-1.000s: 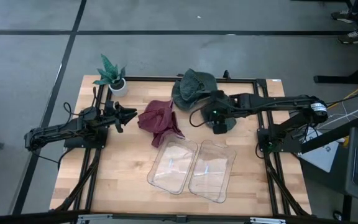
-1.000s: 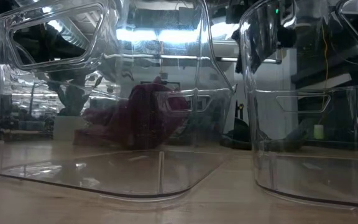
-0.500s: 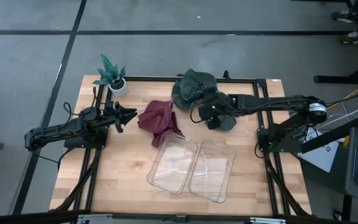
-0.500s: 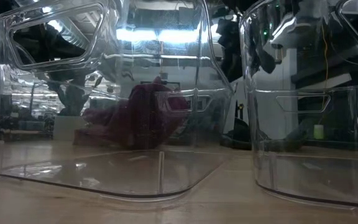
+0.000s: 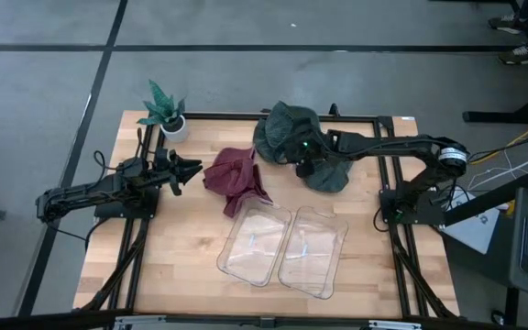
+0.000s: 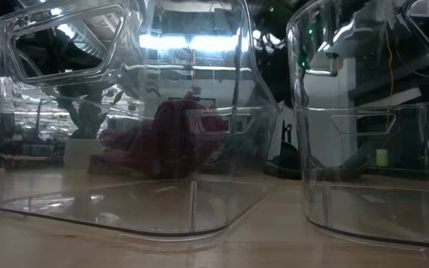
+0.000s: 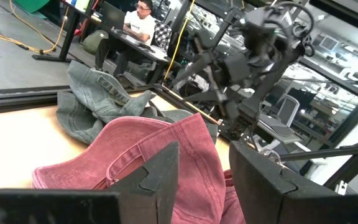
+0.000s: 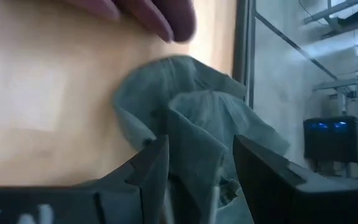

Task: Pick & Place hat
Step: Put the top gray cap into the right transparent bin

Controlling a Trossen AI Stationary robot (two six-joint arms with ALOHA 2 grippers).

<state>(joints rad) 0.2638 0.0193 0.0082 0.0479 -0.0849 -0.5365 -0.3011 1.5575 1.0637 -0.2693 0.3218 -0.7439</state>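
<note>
A grey-green hat (image 5: 287, 126) lies crumpled at the table's far middle, with a darker green lump (image 5: 330, 176) just to its right. A dark red hat (image 5: 236, 179) lies crumpled left of centre. My right gripper (image 5: 297, 158) hangs open over the green hat's near edge, slanting down. In the right wrist view its fingers (image 8: 194, 149) stand on either side of a raised fold of that hat (image 8: 191, 112), and I see no touch. My left gripper (image 5: 191, 170) waits open and level just left of the red hat (image 7: 166, 155).
Two clear plastic bins (image 5: 255, 243) (image 5: 312, 252) stand side by side at the table's near middle. They fill the low view, where the red hat (image 6: 173, 138) shows through one. A small potted plant (image 5: 165, 110) stands at the far left corner. A black frame rail (image 5: 356, 117) runs along the far edge.
My right gripper has gone toward the table's far left, off the darker green lump and over to the green hat. It has sunk and rolled on the way. It has stayed open.
</note>
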